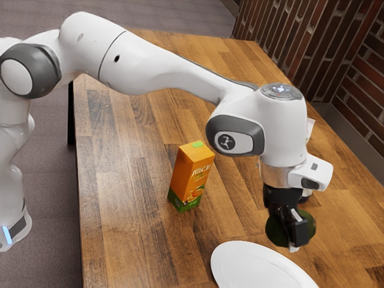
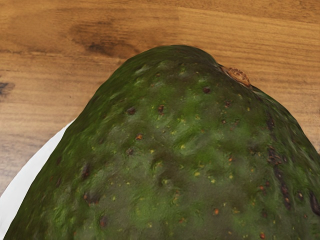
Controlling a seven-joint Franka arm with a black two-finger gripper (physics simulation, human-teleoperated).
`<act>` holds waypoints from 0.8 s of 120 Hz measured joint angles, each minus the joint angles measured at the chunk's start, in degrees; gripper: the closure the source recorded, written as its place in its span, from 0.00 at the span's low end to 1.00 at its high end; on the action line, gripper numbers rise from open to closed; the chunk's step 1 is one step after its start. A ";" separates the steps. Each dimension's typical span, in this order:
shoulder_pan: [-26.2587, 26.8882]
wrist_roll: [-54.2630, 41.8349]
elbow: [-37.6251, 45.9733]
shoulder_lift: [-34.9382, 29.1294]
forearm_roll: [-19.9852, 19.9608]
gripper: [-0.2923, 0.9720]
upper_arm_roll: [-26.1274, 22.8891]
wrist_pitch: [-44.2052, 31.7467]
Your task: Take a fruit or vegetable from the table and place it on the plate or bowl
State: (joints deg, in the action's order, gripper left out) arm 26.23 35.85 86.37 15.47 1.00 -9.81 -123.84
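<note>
Clasping the avocado (image 1: pixel 276 231), jaws hover at the plate (image 1: pixel 240 267) edge.

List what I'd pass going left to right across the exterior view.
Arm's base → orange juice carton → avocado, gripped in the end effector.

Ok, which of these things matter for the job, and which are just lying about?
For the job:
avocado, held in the gripper
white plate, beside and below it

Lying about:
orange juice carton, upright on the table
</note>
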 joint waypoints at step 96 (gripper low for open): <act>2.46 6.99 0.49 4.97 -4.45 0.25 3.80 -8.86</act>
State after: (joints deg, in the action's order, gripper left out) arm 28.69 42.84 86.86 20.43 -3.45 -6.01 -132.70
